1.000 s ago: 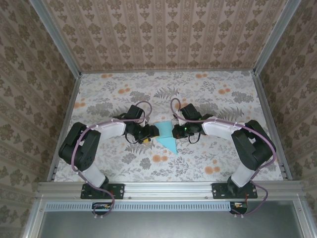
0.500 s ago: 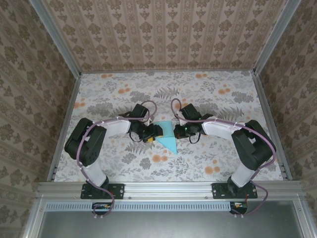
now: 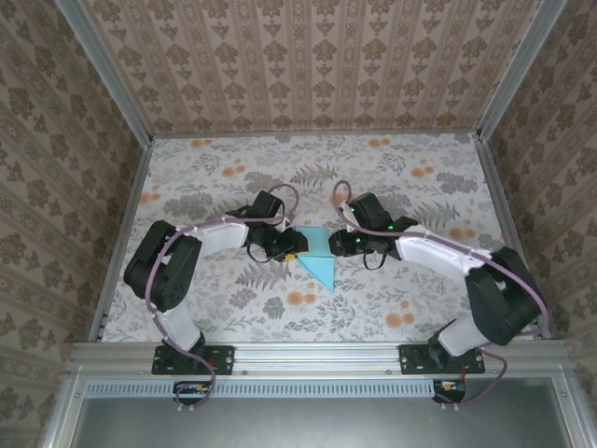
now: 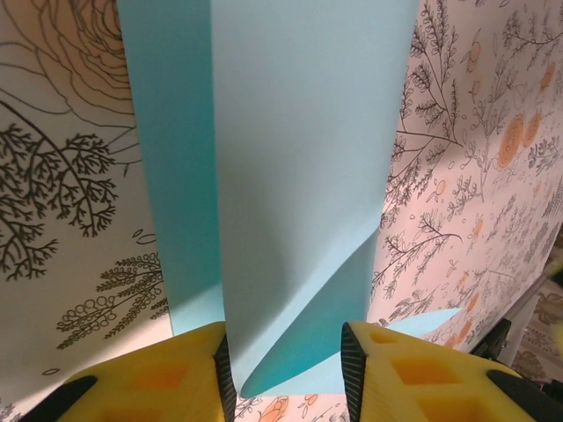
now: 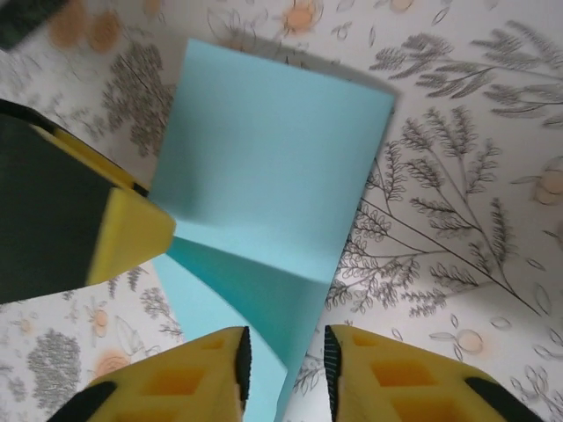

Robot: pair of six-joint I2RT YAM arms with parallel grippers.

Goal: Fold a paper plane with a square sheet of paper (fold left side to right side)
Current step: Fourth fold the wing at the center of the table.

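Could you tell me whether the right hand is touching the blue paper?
Cannot tell. In the right wrist view the paper runs between the parted fingers of the right hand, but contact isn't plain.

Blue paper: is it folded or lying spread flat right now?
Folded. The paper shows a lighter flap lying over a darker layer with a slanted crease, and from above it tapers to a point.

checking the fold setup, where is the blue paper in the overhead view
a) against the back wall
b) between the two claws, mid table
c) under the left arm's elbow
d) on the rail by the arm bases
b: the blue paper lies in the middle of the table, between the left claw and the right claw.
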